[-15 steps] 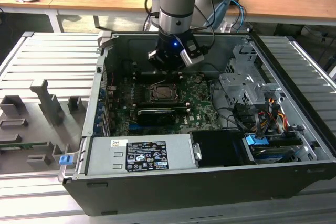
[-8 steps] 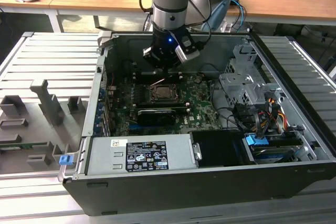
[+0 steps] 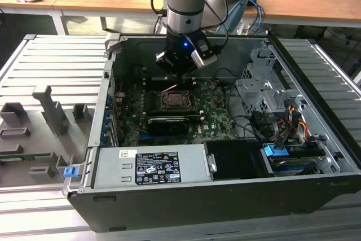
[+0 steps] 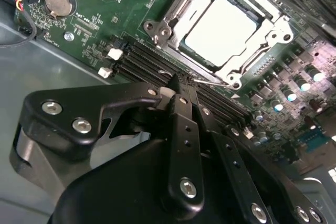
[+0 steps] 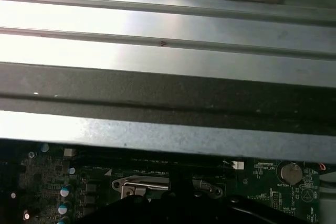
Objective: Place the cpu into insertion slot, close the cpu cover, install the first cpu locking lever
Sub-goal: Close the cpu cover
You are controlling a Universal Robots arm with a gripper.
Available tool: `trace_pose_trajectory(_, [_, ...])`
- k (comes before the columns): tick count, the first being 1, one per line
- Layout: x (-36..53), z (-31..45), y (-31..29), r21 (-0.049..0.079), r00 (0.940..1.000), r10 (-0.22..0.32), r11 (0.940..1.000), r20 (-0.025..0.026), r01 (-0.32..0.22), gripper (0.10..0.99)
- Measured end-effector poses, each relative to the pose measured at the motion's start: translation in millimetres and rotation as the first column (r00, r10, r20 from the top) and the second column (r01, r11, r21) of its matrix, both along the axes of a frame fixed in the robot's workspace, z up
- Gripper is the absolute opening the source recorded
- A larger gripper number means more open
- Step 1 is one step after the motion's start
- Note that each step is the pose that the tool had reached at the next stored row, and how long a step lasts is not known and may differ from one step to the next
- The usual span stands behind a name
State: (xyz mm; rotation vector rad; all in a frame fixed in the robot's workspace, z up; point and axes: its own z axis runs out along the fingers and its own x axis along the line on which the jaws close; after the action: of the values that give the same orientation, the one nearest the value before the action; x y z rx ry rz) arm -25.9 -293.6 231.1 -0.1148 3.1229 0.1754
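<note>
**Silver cpu seated, cover down, gripper just off the socket**

Silvery cpu (image 4: 221, 27) lying flat in the slot (image 3: 175, 101), bright face showing through the window of the cover (image 4: 273, 31). Cover folded down over it, frame resting around the chip's edge. Thin lever (image 4: 212, 81) running along the socket's near side, just beyond the fingertips. Gripper (image 4: 178, 90) hovering low over the green board (image 4: 100, 3), black fingers (image 4: 184, 129) pressed together, nothing pinched between them, tips close to the socket's corner but apart from the cover. Over in the exterior view, gripper (image 3: 176, 76) hanging inside the open case (image 3: 225, 196), right above the socket, far side of it. Long black card (image 3: 168, 123) sitting on the near side of the socket. Grey ribbed tabletop (image 3: 51, 66) beneath the case.
</note>
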Motion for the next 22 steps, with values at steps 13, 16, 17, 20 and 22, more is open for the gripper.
trace_pose_trajectory(13, [0.0, -2.4, 0.3, 0.002, 1.0, 0.0, 1.0, 0.0, 0.0, 0.106])
trace_pose_trajectory(16, [0.0, -3.3, 0.2, 0.002, 1.0, 0.0, 1.0, 0.0, 0.0, 0.106])
trace_pose_trajectory(17, [0.0, -3.6, 0.3, 0.002, 1.0, 0.0, 1.0, -0.0001, 0.0, 0.106])
trace_pose_trajectory(20, [0.0, -4.2, 0.3, 0.002, 1.0, 0.0, 1.0, -0.0001, 0.0, 0.106])
trace_pose_trajectory(22, [0.0, -4.5, 0.2, 0.002, 1.0, 0.0, 1.0, -0.0001, 0.0, 0.106])
